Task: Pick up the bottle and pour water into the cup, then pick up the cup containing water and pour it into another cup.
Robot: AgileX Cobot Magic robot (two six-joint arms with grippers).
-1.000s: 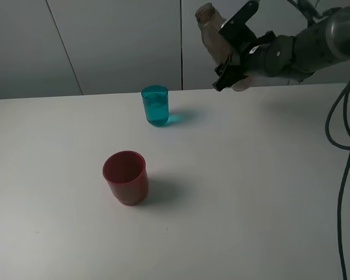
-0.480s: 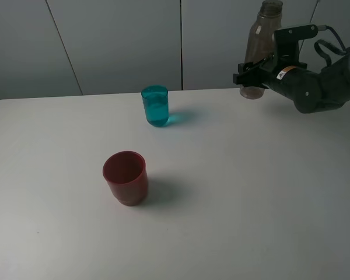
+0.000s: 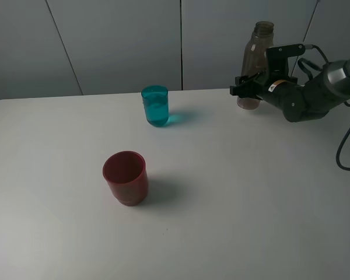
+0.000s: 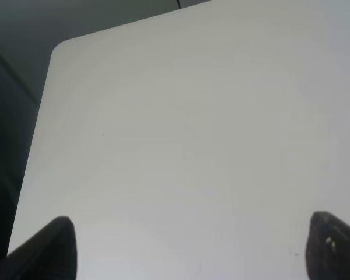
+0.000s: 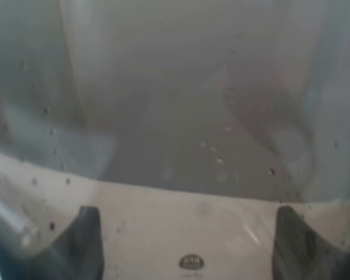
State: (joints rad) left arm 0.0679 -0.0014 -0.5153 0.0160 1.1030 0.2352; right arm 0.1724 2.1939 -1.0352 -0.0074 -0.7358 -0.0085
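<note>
Left gripper (image 4: 192,248): out of the high view. In the wrist view its fingers were spread wide with only bare table (image 3: 251,204) between them, so it held nothing.

Another cup (image 3: 125,177): red, upright, in front of the cup and a little left of it, well apart. It looked empty, though the inside was hard to read.

The cup (image 3: 155,105): teal, upright, untouched, alone near the table's back edge. A liquid line showed inside.
- Likely light thin plastic with some added water weight.
- Smooth tapered wall, so probably slippery, and it may flex if squeezed hard.
- Best hold looks like mid-wall, below the rim, kept level until it is over the red one.

The bottle (image 3: 254,64): upright, capless, well right of the cup. Its base was at or just over the table; I could not tell which. The wrist view showed droplets on its wall. It looked mostly empty, so light.

Right gripper (image 3: 245,89): clamped around the bottle's lower body, one finger on each side.
</note>
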